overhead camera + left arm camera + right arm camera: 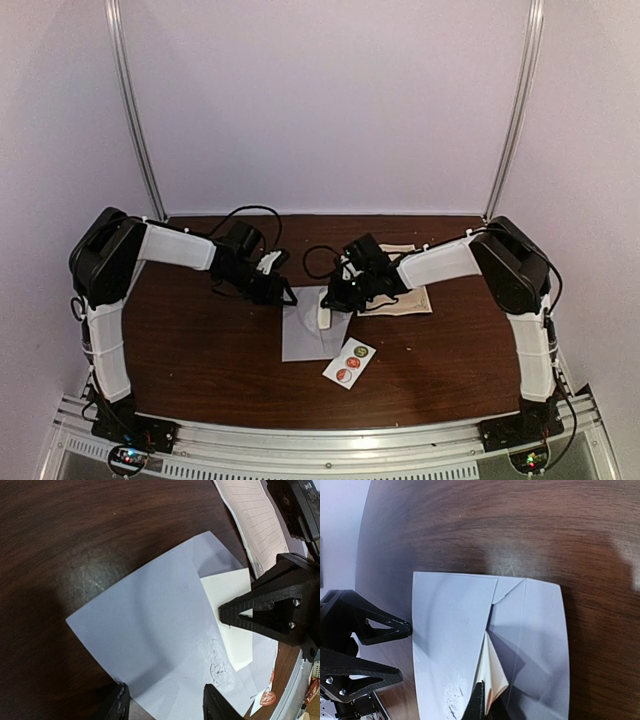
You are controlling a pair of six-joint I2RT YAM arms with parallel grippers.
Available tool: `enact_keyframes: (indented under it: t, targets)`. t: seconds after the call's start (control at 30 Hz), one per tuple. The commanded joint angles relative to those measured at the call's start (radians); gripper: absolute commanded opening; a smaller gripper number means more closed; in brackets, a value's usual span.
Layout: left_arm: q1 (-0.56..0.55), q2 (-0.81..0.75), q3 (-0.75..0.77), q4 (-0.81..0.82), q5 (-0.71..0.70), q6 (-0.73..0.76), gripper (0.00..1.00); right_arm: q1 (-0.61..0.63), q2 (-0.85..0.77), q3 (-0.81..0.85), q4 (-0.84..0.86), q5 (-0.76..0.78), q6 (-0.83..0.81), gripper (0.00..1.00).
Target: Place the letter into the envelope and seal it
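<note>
The pale grey envelope (308, 338) lies flat at the table's middle, its flap open; it fills the left wrist view (150, 645) and the right wrist view (447, 640). My right gripper (336, 300) (487, 707) is shut on the cream folded letter (495, 672) (232, 615) (325, 312). The letter's leading corner points into the gap between the envelope's pocket and its flap (540, 645). My left gripper (284, 294) (165, 707) is open and empty, its fingers (117, 705) standing over the envelope's left edge. It shows at the left of the right wrist view (400, 650).
A white strip of round stickers (349, 363) lies just in front of the envelope, to the right. A lined sheet (408, 298) (260, 525) lies under my right arm. Dark wooden table (200, 360) all round; the near rail runs along the front.
</note>
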Motion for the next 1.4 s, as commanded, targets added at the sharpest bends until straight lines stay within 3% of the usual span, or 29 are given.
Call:
enact_keyframes:
  t: [0.0, 0.23, 0.5, 1.07, 1.2, 1.37]
  targets:
    - [-0.002, 0.021, 0.012, -0.017, -0.01, 0.012, 0.51, 0.009, -0.026, 0.008, -0.075, 0.061, -0.049, 0.08]
    - [-0.002, 0.011, 0.022, -0.03, -0.03, 0.024, 0.49, 0.009, -0.083, 0.04, -0.222, 0.197, -0.117, 0.29]
    - [-0.002, -0.003, 0.025, -0.031, -0.034, 0.022, 0.49, 0.01, -0.14, 0.044, -0.3, 0.29, -0.164, 0.45]
    - [-0.002, 0.04, 0.09, -0.031, -0.047, 0.006, 0.5, 0.013, -0.114, 0.005, -0.239, 0.233, -0.135, 0.33]
    - [-0.002, 0.055, 0.094, -0.032, -0.033, 0.015, 0.49, 0.014, -0.091, 0.008, -0.234, 0.221, -0.135, 0.24]
    - [-0.002, 0.065, 0.097, -0.031, -0.032, 0.021, 0.46, 0.016, -0.072, 0.008, -0.233, 0.222, -0.131, 0.23]
